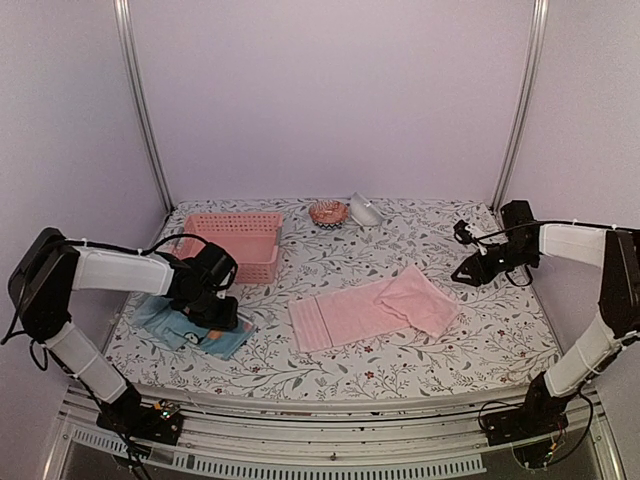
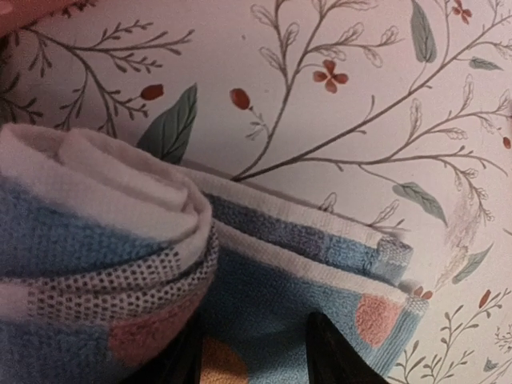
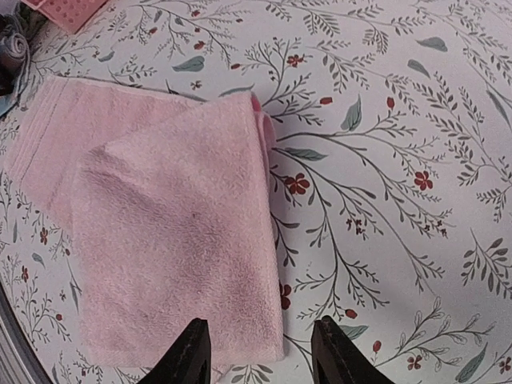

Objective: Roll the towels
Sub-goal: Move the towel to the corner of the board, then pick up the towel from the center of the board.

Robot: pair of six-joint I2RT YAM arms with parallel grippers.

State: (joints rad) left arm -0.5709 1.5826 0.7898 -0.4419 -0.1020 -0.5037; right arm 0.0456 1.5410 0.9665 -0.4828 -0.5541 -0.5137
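The light blue towel with orange and white motifs (image 1: pixel 190 335) lies at the front left. In the left wrist view its left part is rolled up (image 2: pixel 96 240) and the rest lies flat (image 2: pixel 320 264). My left gripper (image 1: pixel 222 312) is low over it, jaws open, the fingertips (image 2: pixel 336 356) on or just above the flat part. The pink towel (image 1: pixel 370 305) lies in the middle, its right end folded over (image 3: pixel 176 232). My right gripper (image 1: pixel 465 272) is open and empty, above the table by that towel's right edge (image 3: pixel 260 352).
A pink perforated basket (image 1: pixel 235 245) stands behind the left gripper. At the back are a small orange bowl (image 1: pixel 328 212) and a pale rolled thing (image 1: pixel 365 210); it is not the light blue towel. Floral cloth (image 1: pixel 480 330) covers the table.
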